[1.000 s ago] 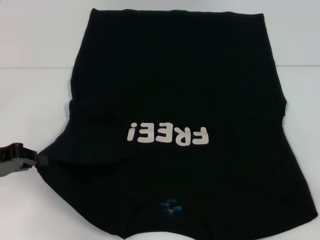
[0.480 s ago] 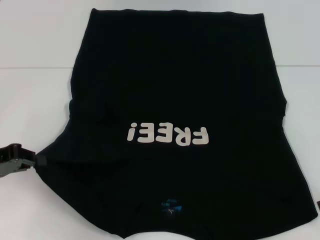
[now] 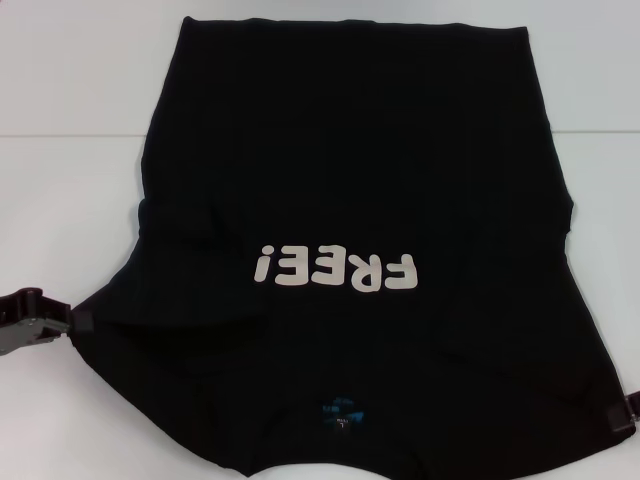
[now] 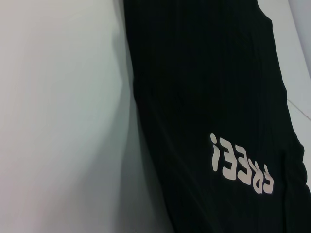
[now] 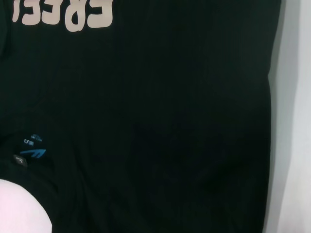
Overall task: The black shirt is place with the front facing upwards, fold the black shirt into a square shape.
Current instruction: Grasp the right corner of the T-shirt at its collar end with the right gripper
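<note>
I see the large black cloth T-shirt [image 3: 350, 240] lying flat on the white table [image 3: 70, 200], "FREE!" lettering up. My left gripper [image 3: 72, 322] pinches its left sleeve edge; my right gripper [image 3: 625, 412] touches the right sleeve corner, and I cannot tell its jaws' state.

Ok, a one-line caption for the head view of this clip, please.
Black shirt lying print-up on the white table, left claw at one sleeve edge, right claw at the other.
</note>
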Robot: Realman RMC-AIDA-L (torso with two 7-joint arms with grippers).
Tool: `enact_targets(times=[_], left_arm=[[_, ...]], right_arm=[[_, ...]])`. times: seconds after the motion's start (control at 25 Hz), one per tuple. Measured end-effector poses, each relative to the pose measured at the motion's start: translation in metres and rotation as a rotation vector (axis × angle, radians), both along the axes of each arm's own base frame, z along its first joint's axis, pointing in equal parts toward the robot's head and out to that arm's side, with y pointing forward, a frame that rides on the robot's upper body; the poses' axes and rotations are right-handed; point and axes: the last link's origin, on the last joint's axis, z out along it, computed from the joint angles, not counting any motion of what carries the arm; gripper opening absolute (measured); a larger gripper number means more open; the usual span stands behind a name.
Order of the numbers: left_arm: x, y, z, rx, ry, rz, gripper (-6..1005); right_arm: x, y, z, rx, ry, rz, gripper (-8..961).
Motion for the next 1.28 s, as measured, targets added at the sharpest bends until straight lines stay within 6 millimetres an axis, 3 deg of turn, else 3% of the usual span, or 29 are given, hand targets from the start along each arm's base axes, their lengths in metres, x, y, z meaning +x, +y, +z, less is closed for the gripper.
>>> enact_targets(times=[1.28], left_arm=[[0.0009, -0.0002, -0.0017, 0.004, -0.007, -0.006, 20]], right_arm=[[0.0008, 0.0044, -0.0078, 0.006, -0.011, 0.014, 806]])
